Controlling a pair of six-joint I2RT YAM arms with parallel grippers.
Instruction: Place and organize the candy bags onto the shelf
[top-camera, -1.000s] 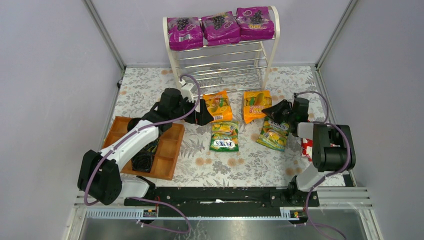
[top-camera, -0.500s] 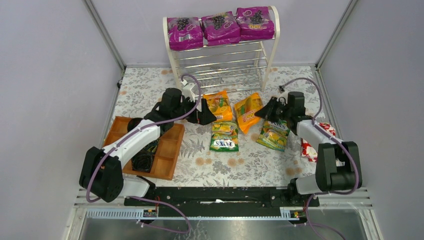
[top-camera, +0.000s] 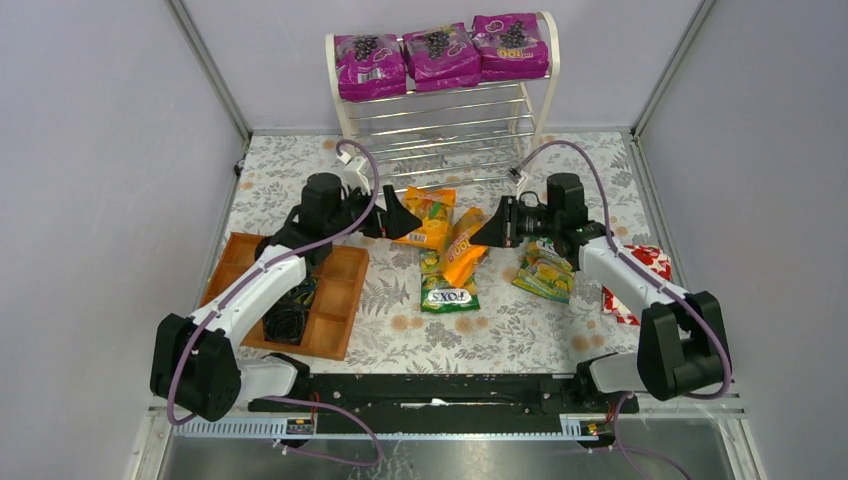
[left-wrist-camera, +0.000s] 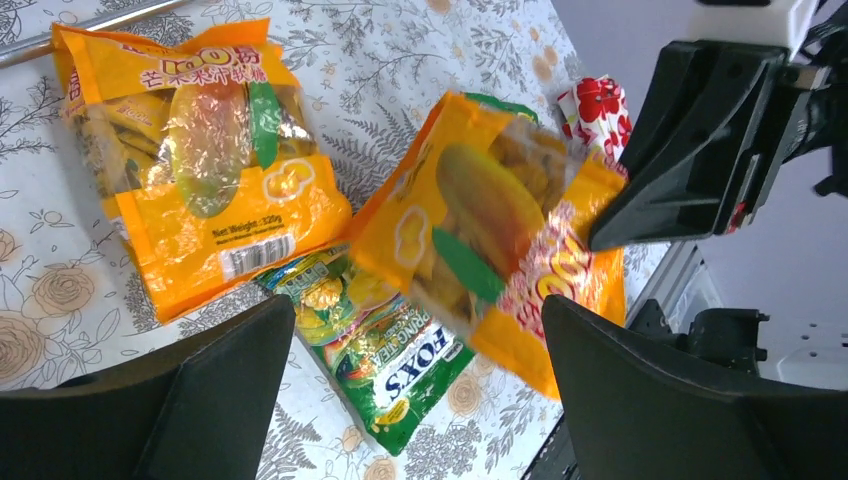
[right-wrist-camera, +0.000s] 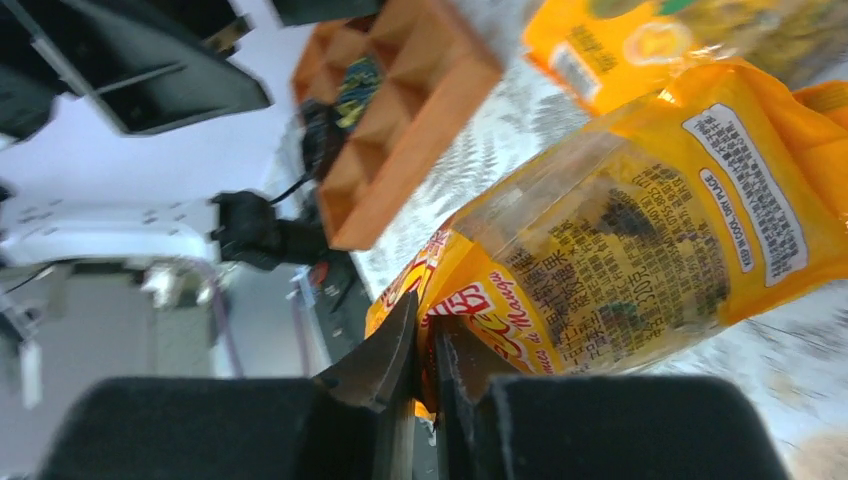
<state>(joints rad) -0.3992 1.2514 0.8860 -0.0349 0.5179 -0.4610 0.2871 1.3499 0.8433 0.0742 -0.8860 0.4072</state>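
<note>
Purple candy bags and orange bag: glossy, crinkled plastic film, strongly reflective; orange bag part transparent. Green bag: same glossy film. Shelf: smooth white-coated frame, bright chrome metal rods. Tray: brown wood, matt. Worktop: smooth covering, floral print. Left claw: matt black plastic

Purple bags top the shelf; orange bags, green bags below.

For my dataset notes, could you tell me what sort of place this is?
Probably a robot test cell: grey walls box in the table, and the left arm and right arm share a rail.
</note>
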